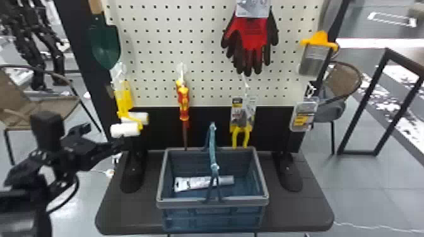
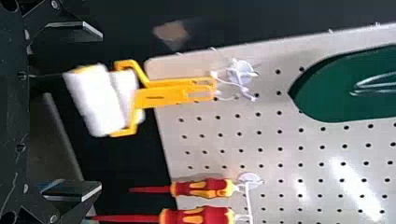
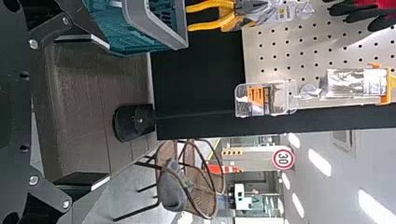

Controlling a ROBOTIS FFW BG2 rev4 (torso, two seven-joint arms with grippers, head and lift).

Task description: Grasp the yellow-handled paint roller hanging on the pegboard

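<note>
Yellow-handled paint roller, hanging head down

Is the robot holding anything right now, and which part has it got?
Nothing: the left gripper and the right gripper are open and empty. The paint roller hangs on the pegboard.

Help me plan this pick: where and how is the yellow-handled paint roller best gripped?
Probably by its straight yellow handle, from the front, jaws closing on the two long edges. It hangs handle up from the hook, that narrow stretch bare above the front white roller. A second white roller sits behind, so a shallow grip seems wiser.
</note>
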